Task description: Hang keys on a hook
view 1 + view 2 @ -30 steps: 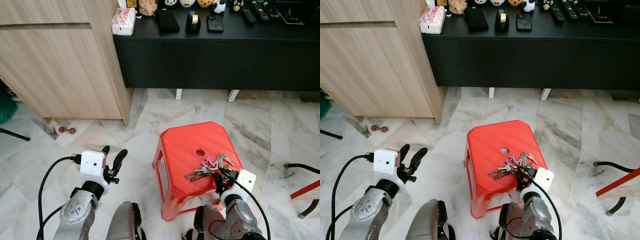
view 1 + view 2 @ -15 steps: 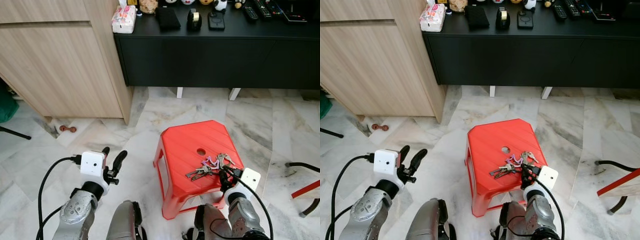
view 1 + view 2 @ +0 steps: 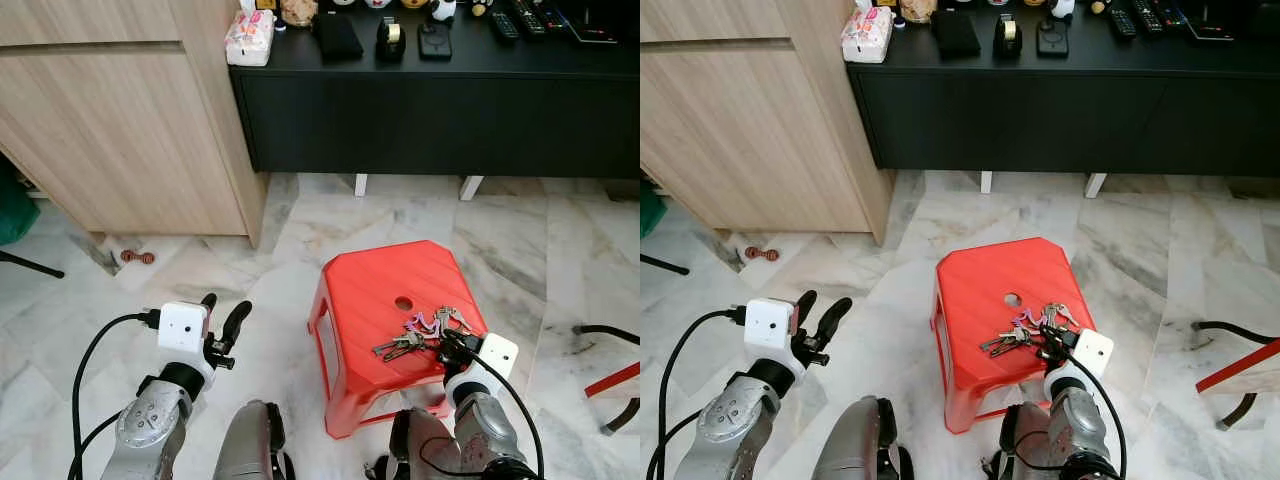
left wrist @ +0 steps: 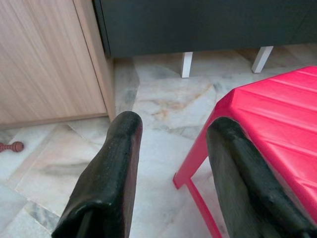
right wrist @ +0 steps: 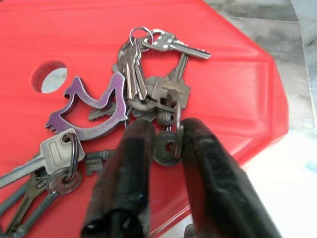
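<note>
Keys [image 5: 143, 94] lie bunched on the red stool [image 3: 370, 285], beside its round hole. We judge ourselves at the pickup: our right gripper [image 5: 166, 134] straddles a ring, fingers narrowly parted, gripping nothing yet; next we must pinch shut and lift. Left gripper [image 4: 173, 148] hangs open beside the stool, empty.

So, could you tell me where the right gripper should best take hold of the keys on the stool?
Probably at the ring cluster in the middle of the keys, coming from above at the stool's near edge. The bunch lies flat and splayed, so one ring lifts everything. The right gripper already straddles a ring there.
</note>
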